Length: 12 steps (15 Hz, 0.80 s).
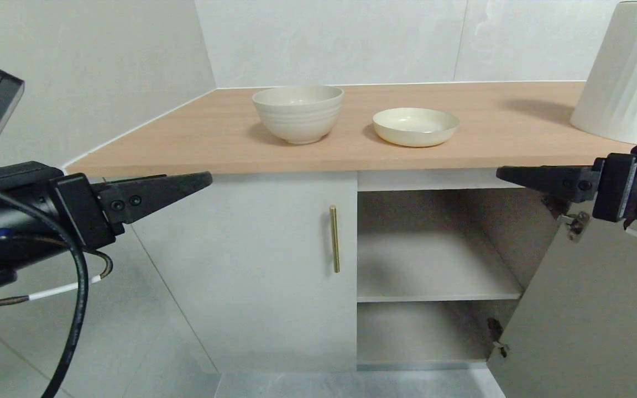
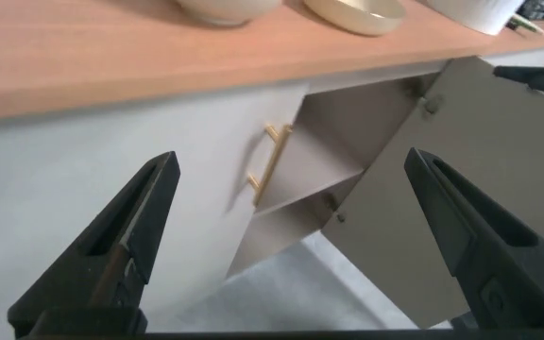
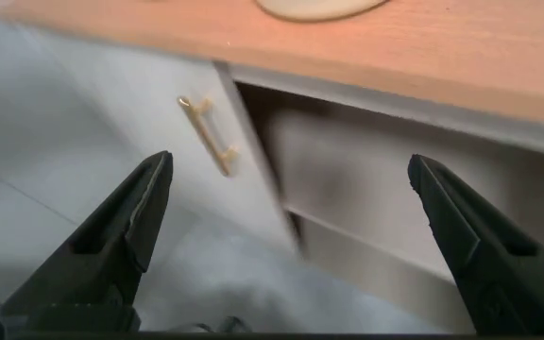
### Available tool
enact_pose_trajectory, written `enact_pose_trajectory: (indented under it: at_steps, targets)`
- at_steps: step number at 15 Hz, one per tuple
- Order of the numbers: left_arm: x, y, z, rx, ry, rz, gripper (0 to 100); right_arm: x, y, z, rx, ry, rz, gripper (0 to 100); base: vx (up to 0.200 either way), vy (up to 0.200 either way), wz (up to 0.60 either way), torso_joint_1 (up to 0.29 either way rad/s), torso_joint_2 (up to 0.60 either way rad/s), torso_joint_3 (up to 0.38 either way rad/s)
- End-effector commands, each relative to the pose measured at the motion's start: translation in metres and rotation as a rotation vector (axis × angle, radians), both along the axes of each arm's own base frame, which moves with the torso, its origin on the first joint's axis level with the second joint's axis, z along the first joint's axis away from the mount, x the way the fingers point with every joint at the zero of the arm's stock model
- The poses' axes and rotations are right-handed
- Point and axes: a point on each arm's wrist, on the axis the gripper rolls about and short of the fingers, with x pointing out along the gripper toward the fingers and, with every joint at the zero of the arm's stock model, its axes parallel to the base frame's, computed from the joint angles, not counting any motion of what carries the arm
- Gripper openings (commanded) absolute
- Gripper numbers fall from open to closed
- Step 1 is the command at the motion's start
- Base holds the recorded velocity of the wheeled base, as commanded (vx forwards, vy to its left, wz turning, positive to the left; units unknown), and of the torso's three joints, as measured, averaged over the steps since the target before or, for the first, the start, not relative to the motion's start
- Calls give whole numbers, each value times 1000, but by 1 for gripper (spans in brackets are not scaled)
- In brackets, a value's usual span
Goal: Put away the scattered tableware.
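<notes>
A deep cream bowl (image 1: 298, 113) and a shallow cream dish (image 1: 415, 126) stand side by side on the wooden countertop (image 1: 197, 138); their undersides show as the bowl (image 2: 227, 9) and the dish (image 2: 357, 13), and the dish (image 3: 319, 8) again. My left gripper (image 1: 208, 178) hangs below counter height in front of the shut left cabinet door, open and empty, fingers (image 2: 130, 236) wide apart. My right gripper (image 1: 500, 173) is level with the open cabinet's top right corner, also open and empty, fingers (image 3: 121, 241) spread.
The cabinet's right door (image 1: 589, 309) is swung open, showing a bare shelf (image 1: 434, 276) and floor compartment. The left door is shut, with a brass handle (image 1: 334, 239). A tall white ribbed container (image 1: 622, 72) stands at the counter's right end. Walls close the back and left.
</notes>
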Motion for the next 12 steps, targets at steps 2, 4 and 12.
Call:
enact_pose_trajectory:
  at_steps: [2, 4, 12]
  targets:
    - [-3, 0, 2, -5, -11, -5, 100, -8, -3, -5, -49, -42, 16, 100, 0, 0, 0, 0, 0, 0]
    - [-3, 0, 2, -6, -10, -5, 100, -6, -2, -7, -34, -74, 16, 100, 0, 0, 0, 0, 0, 0]
    - [-1, -1, 1, -7, 1, -5, 100, -7, -4, -6, -26, -101, 10, 100, 0, 0, 0, 32, -104, -127]
